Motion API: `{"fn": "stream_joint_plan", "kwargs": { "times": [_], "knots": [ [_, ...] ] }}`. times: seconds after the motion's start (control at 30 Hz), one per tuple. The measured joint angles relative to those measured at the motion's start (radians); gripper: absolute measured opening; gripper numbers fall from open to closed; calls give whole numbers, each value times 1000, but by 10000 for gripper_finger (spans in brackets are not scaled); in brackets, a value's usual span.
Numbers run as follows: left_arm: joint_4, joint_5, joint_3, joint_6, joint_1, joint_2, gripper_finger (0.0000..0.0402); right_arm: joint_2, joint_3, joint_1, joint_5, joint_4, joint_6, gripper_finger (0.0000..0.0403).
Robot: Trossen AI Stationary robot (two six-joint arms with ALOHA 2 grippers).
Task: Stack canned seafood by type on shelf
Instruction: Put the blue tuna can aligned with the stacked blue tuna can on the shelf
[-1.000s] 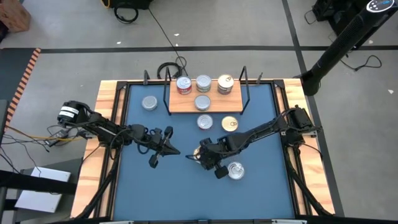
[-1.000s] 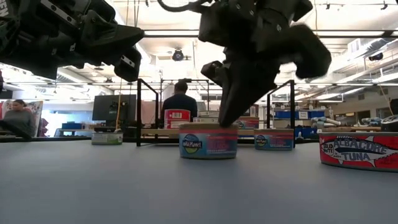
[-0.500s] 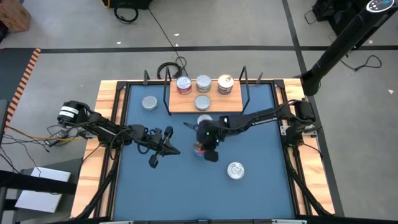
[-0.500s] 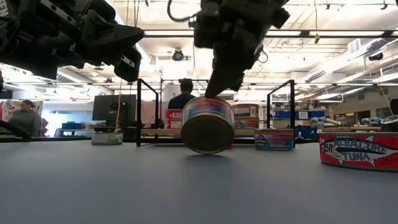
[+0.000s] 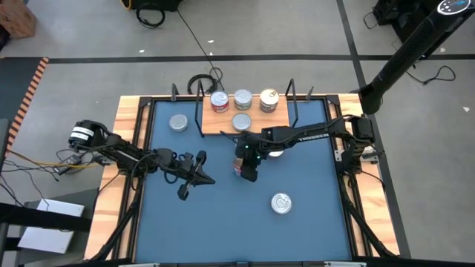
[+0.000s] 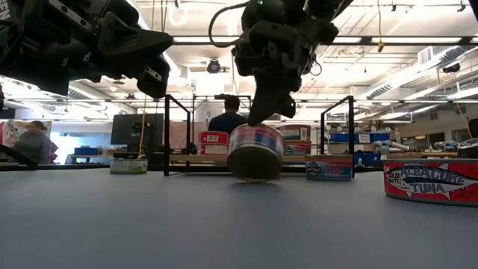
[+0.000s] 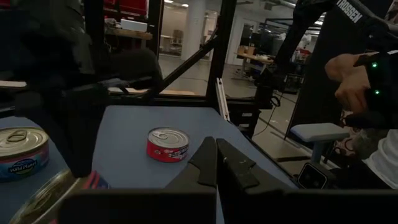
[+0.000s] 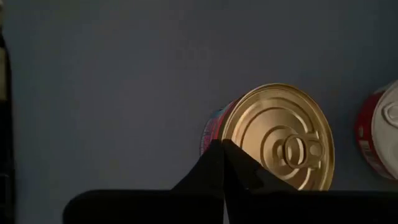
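My right gripper (image 5: 243, 165) hangs over the middle of the blue table, shut on a gold-topped tin (image 8: 280, 140) of canned seafood with a red and blue side (image 6: 255, 153). The shelf (image 5: 280, 123), a light wooden board between black wire uprights, stands at the far edge. It carries a red tin (image 5: 219, 101), two silver-topped tins (image 5: 243, 99) and a gold-topped one (image 5: 269, 100), each resting flat on its base. My left gripper (image 5: 208, 178) waits shut, pointing level, left of the held tin. My right gripper pinches the tin's rim (image 8: 219, 134) at the edge of the gold lid, between its two nearly closed fingers (image 6: 258, 112). The fingers slant down from above. The tin hangs tilted below them, its underside turned toward the table's near edge, and looks just clear of the table.
Loose tins lie flat on the table: a silver-topped one (image 5: 178, 122) at the far left, one (image 5: 280, 202) near the front right, a gold one (image 5: 274, 149) partly under my right arm. A red tin (image 7: 168, 144) shows in the left wrist view. People stand beyond the table.
My right gripper has gone toward the far edge and the shelf, risen a little and rolled at the wrist. The tin, which lay flat on the table under it, has come up and tipped onto a slant. The tin at the front right stayed put.
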State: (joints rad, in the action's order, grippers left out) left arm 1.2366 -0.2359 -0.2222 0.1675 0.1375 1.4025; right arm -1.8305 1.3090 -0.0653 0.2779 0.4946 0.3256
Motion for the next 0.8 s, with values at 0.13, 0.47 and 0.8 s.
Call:
{"fn": "stream_joint_plan", "kwargs": {
  "times": [0.13, 0.47, 0.8],
  "knots": [
    [0, -1, 0, 20, 0, 0, 2, 0, 0, -24, 87, -10, 51, 1],
    [0, -3, 0, 24, 0, 0, 2, 0, 0, -98, 241, -45, 122, 1],
    [0, -2, 0, 28, 0, 0, 2, 0, 0, -134, 314, -40, 184, 1]
  ]
}}
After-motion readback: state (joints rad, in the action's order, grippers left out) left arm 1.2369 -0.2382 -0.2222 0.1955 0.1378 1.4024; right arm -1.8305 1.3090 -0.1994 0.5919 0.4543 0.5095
